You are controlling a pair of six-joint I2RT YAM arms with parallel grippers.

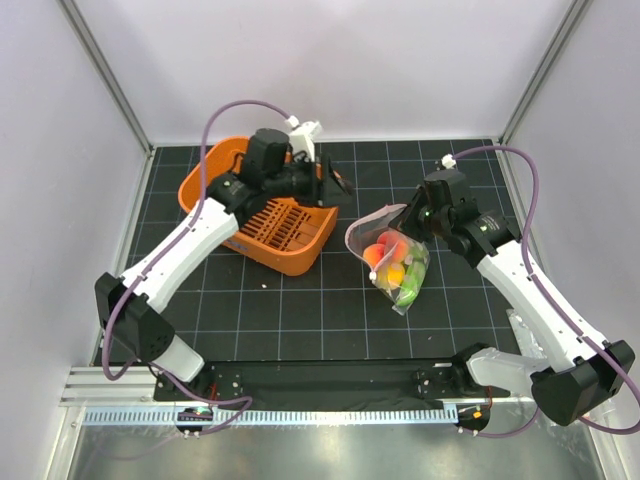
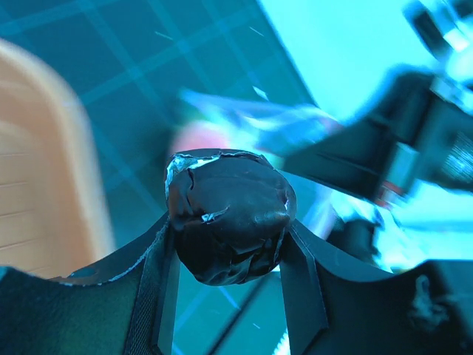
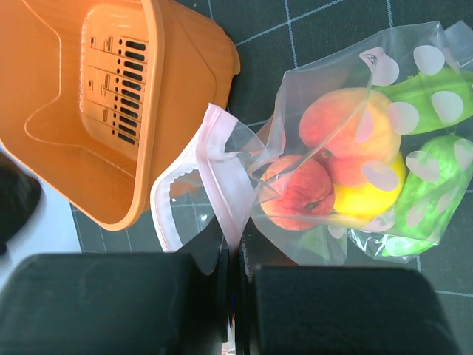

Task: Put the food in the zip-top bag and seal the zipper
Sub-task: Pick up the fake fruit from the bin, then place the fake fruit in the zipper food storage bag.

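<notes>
Pinching the zip-top bag [image 3: 310,81], right end effector [image 3: 235,248]; left end effector [image 2: 229,262] clasps purple piece [image 2: 229,207] beside orange basket [image 1: 298,258].

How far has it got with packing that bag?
Peaches, yellow fruit and green pieces already sit in the zip-top bag. The right fingers pinch its open mouth; the left fingers hold the dark purple piece. Left: drop it in and seal the zipper.

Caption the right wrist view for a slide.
Right claw pinches the pink zipper of the zip-top bag, toy food inside, orange basket alongside.
</notes>
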